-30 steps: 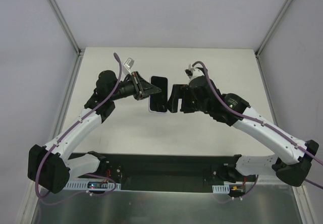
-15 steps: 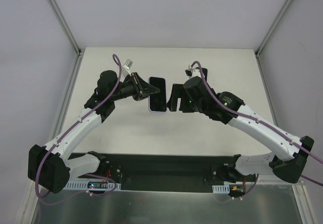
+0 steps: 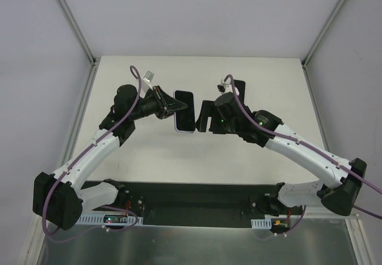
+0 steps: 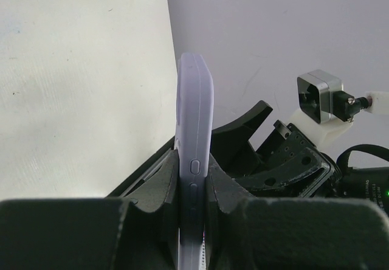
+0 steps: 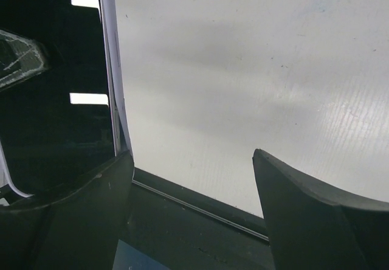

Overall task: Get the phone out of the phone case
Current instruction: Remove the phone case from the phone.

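Holding the cased phone (image 3: 185, 110) up off the worktop (image 3: 149, 151), between the two arms, dark screen facing the overhead view. Left fingers (image 4: 159, 191) clenched on it, one each side of the lilac case (image 4: 194, 118) by the side buttons. Phone stands edge-on in the left wrist view.

Right fingers (image 5: 304, 191) spread wide, grasping nothing. They sit just beside the phone's free edge. In the right wrist view the screen and pale case rim lie over by one finger, not squarely in the gap. Touching or not, cannot tell.

Step in hand, as I judge it: bracing done, peel begun, case partly off along one edge.

Next move calls for the right fingers to catch the case lip or a corner, and the left then lets go. Likely snag: the left grip pins case and phone together.
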`<state>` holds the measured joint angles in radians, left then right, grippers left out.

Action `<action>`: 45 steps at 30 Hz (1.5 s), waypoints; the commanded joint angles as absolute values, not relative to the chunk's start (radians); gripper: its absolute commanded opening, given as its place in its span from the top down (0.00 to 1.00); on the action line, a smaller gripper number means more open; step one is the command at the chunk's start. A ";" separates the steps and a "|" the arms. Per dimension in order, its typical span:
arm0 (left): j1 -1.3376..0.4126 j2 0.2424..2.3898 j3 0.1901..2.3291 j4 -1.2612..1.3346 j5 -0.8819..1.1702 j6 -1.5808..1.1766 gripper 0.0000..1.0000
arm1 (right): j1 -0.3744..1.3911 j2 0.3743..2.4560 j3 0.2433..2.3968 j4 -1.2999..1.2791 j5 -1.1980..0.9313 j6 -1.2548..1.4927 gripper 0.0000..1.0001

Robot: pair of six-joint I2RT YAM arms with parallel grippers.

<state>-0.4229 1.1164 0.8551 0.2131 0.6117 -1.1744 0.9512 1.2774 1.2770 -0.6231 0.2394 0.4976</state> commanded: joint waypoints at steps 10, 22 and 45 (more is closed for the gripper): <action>-0.425 1.023 0.762 0.730 0.592 -1.519 1.00 | 0.931 1.240 1.016 -0.257 -0.152 0.629 0.16; -0.423 1.045 0.680 0.880 0.561 -1.611 1.00 | 0.888 1.206 0.896 0.042 -0.281 0.704 0.14; -0.442 1.038 0.578 0.946 0.546 -1.608 1.00 | 0.775 1.330 1.061 -0.102 -0.186 0.784 0.22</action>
<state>-0.3908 1.0901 0.5507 0.8066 0.4553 -1.5482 0.7914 1.2606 1.0065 -0.0872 -0.3023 0.7517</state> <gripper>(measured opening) 0.130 0.784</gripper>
